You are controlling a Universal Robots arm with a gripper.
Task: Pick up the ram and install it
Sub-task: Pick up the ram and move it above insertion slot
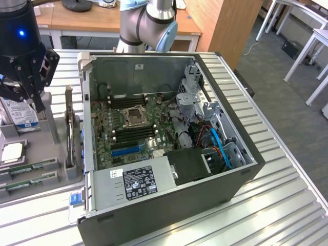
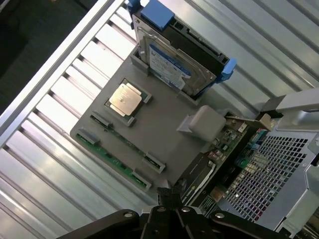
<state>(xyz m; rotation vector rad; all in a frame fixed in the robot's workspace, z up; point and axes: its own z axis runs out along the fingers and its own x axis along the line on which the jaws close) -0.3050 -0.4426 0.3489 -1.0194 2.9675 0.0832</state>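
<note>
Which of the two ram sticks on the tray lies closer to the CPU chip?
The inner stick, lying next to the CPU chip. The other stick runs along the outer edge of the tray, with the first between it and the chip.

Two ram sticks point(image 2: 112, 160) point(image 2: 125, 141), one CPU chip point(image 2: 125, 98), one labelled hard drive point(image 2: 167, 62), one upright circuit card point(image 1: 69, 123), one grey tray point(image 2: 159, 129), one open computer case point(image 1: 169, 205), one desk point(image 1: 287, 195).

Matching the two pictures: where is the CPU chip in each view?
Exterior view: CPU chip at the exterior view's left edge, in front of the hard drive.
Wrist view: CPU chip on the gray tray, between hard drive and ram sticks.
Shared landmark: the blue-white-labelled hard drive.
</note>
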